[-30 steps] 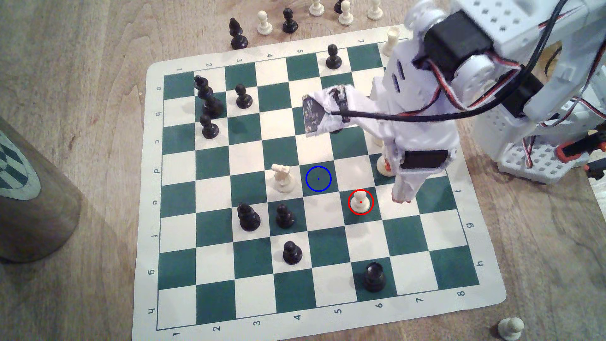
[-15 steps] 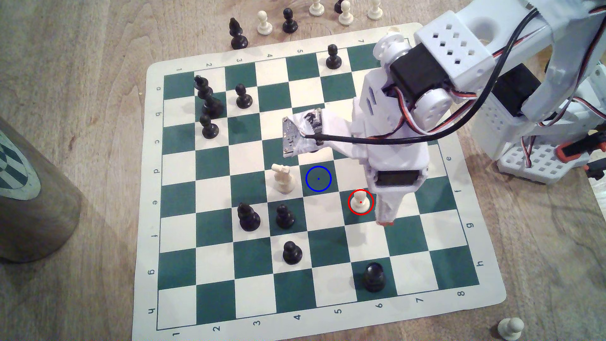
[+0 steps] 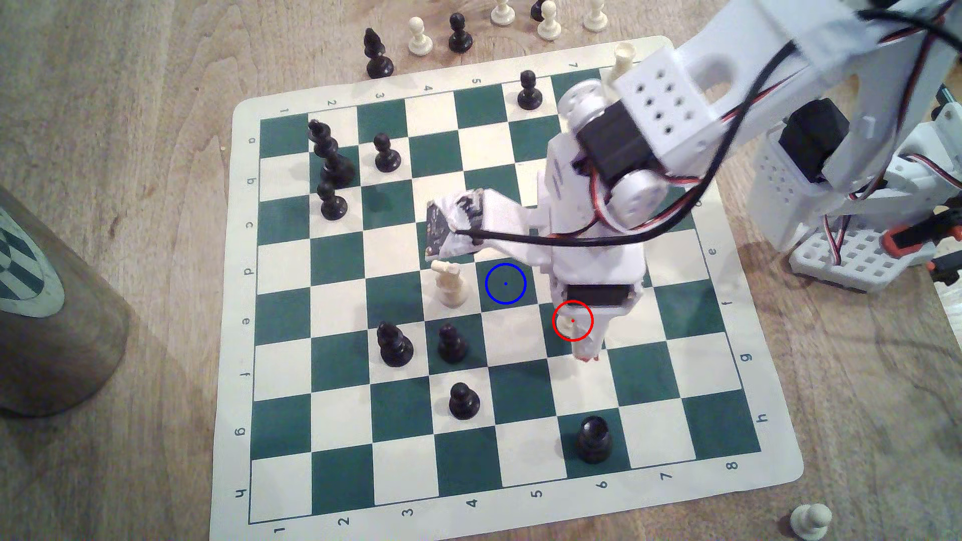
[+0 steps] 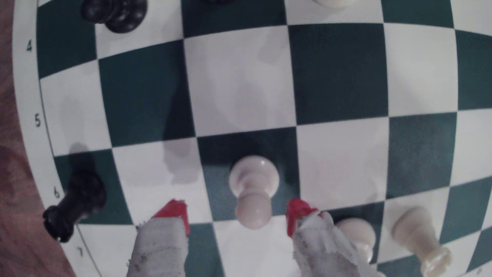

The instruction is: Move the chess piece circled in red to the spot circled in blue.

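While the cream pawn (image 4: 253, 191) stands upright on its dark green square, the gripper (image 4: 238, 217) hangs over it with its two red-tipped fingers (image 4: 174, 213) spread apart, one to each side of the pawn's round head and neither touching it. The gap between the tips is wider than the head, so the jaws stand open and hold nothing. In the exterior view the pawn (image 3: 565, 326) is mostly hidden behind the white gripper body, with just a cream sliver showing inside the red ring, and the gripper's red tips (image 3: 587, 358) reach down to the near edge of that square.

One square diagonally away, towards the exterior view's left and farther from the camera, lies the blue-ringed green square (image 3: 505, 283), bare of any piece. Just beyond it to the exterior view's left stands a cream knight (image 3: 448, 283) on a white square. Below the knight in that view sit two black pieces (image 3: 394, 344), side by side, and a black pawn (image 3: 463, 401) one row nearer. A black rook (image 3: 593, 439) stands near the board's near edge; in the wrist view it appears by the numeral 6 (image 4: 74, 202). Two more cream pieces (image 4: 418, 239) show behind the gripper's fingers in the wrist view. The green-and-cream chessboard (image 3: 244, 364) lies flat on a wooden table (image 3: 130, 130), with several captured pieces (image 3: 419, 36) off its far edge.
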### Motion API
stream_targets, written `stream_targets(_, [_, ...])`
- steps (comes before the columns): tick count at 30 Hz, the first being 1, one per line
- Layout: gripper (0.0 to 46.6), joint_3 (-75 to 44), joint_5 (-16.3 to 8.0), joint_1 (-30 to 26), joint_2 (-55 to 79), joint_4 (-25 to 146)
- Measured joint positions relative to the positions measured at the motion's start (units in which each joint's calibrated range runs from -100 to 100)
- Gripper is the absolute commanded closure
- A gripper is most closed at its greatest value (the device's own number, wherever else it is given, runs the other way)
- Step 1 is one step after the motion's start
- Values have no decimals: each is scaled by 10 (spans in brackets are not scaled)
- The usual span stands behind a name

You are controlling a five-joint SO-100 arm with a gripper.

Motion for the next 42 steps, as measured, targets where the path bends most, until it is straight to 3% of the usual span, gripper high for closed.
stream_targets(12, [295, 0, 0, 6, 3, -10])
stream_targets(20, [286, -1, -5, 6, 3, -10])
stream_targets(24, [317, -1, -5, 6, 3, -22])
stream_targets(29, [422, -1, -5, 6, 3, -26])
stream_targets(32, [455, -1, -5, 6, 3, -26])
stream_targets(42, [464, -1, -5, 0, 3, -25])
